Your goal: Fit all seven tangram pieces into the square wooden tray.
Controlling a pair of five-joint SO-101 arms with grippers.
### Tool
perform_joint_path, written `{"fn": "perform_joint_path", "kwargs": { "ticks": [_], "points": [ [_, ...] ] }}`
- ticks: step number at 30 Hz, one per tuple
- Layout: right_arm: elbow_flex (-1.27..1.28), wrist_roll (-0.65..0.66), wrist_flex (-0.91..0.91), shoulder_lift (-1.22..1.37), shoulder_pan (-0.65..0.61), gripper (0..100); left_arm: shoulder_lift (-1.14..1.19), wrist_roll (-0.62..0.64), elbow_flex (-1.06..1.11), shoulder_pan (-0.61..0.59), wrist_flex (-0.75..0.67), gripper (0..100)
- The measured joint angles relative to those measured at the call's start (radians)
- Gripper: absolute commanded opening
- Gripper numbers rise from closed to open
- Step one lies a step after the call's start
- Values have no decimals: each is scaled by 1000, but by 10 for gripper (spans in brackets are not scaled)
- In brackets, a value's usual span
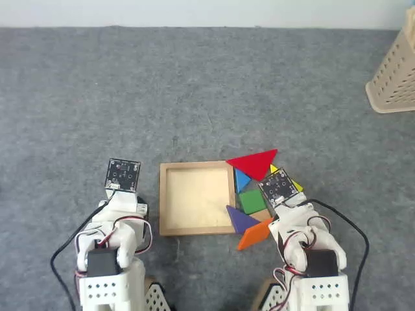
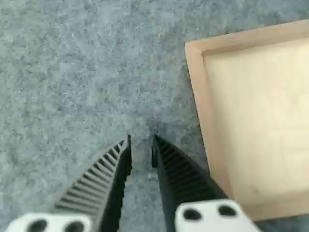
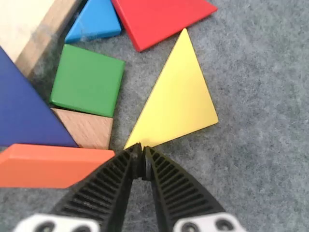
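Note:
The square wooden tray (image 1: pixel 167 197) lies with nothing inside it; its corner (image 2: pixel 195 53) shows in the left wrist view. The pieces cluster along its right side: red triangle (image 1: pixel 254 163), blue triangle (image 1: pixel 241 179), green square (image 1: pixel 251 201), purple triangle (image 1: pixel 241 220), orange parallelogram (image 1: pixel 255 234) and a brown piece (image 3: pixel 87 129). The yellow triangle (image 3: pixel 176 99) lies farthest from the tray. My right gripper (image 3: pixel 141 151) is shut and holds nothing, its tips at the yellow triangle's near corner. My left gripper (image 2: pixel 141 141) hovers over carpet beside the tray's left side, fingers a narrow gap apart and holding nothing.
Grey carpet covers the whole table. A beige perforated basket (image 1: pixel 394 74) stands at the far right edge. Both arm bases (image 1: pixel 107 278) sit at the near edge. Open carpet stretches beyond the tray and to its left.

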Motion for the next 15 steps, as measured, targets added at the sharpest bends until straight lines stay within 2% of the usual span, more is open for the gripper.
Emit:
{"fn": "perform_joint_path", "kwargs": {
  "ticks": [4,10,15],
  "points": [
    [0,0,-3,0,0,9,0,0,0,0,0,71],
    [0,0,-195,0,3,9,0,0,0,0,0,71],
    [-66,0,-215,-2,137,9,0,0,0,0,0,71]
  ]
}}
